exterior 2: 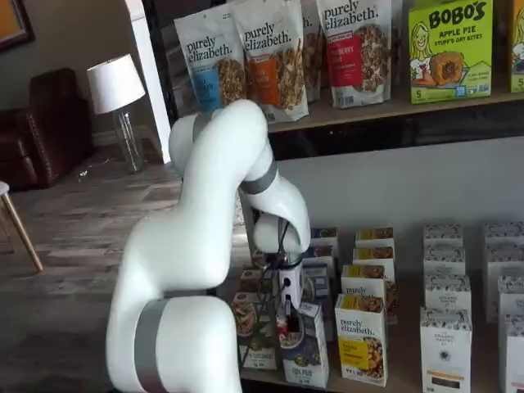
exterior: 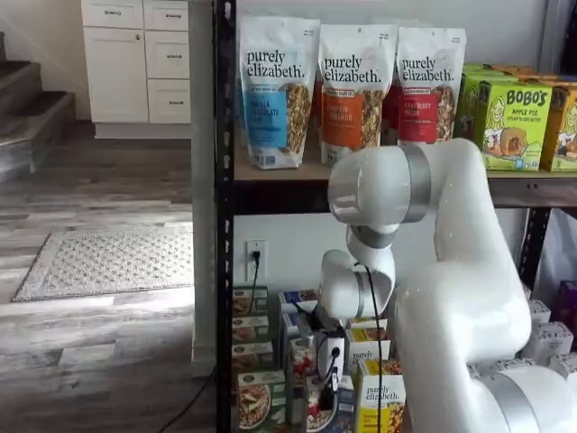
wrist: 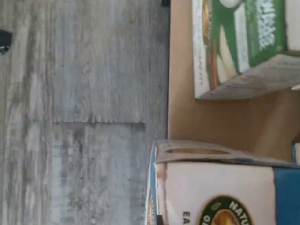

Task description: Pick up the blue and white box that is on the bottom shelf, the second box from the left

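Note:
The blue and white box (exterior 2: 309, 359) stands at the front of the bottom shelf (exterior 2: 403, 370), between a green box (exterior 2: 248, 326) and a yellow "purely elizabeth" box (exterior 2: 362, 340). My gripper (exterior 2: 289, 324) reaches down from the white arm onto the box's top left edge, its black fingers closed on it. The same box (exterior: 335, 410) shows under the gripper (exterior: 329, 383) in both shelf views. In the wrist view the box's white top and blue front (wrist: 220, 185) fill the near corner, with the green box (wrist: 239, 42) further along the tan shelf board (wrist: 220, 122).
More small boxes stand in rows behind and to the right, among them white ones (exterior 2: 446, 344). A black rack post (exterior: 224, 225) runs down beside the green boxes. Granola bags (exterior: 347, 86) and Bobo's boxes (exterior 2: 449, 49) fill the wooden tier above. Grey plank floor (wrist: 84, 112) lies off the shelf's edge.

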Robot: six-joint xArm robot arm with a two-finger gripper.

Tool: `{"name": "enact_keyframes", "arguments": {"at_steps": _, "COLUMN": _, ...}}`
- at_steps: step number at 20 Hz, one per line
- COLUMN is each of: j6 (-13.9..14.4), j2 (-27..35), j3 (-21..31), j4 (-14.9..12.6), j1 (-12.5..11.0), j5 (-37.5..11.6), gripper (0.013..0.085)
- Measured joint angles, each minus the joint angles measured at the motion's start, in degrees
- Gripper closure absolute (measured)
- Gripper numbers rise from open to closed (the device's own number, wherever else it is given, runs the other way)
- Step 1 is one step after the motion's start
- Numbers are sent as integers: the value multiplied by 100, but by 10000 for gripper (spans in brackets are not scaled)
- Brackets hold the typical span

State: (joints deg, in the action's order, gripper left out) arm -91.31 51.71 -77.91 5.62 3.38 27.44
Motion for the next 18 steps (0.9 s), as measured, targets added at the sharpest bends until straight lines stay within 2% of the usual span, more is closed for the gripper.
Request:
{"name": "enact_keyframes", "arguments": {"at_steps": 7, "j6": 132, "j2": -668, "j3": 1053, "j4": -57, "j1": 101, "j5": -361, "gripper": 530}}
{"name": "enact_keyframes", "arguments": {"at_steps": 10, "j6": 83, "j2": -945, "j3": 1468, "j4": 39, "j1": 149, "j5": -528, "gripper": 530}}
{"name": "enact_keyframes", "arguments": {"at_steps": 18, "j6": -454, "j2": -1937, "j3": 2706, "j4": 749, "j1": 300, "j5": -933, "gripper": 530}}
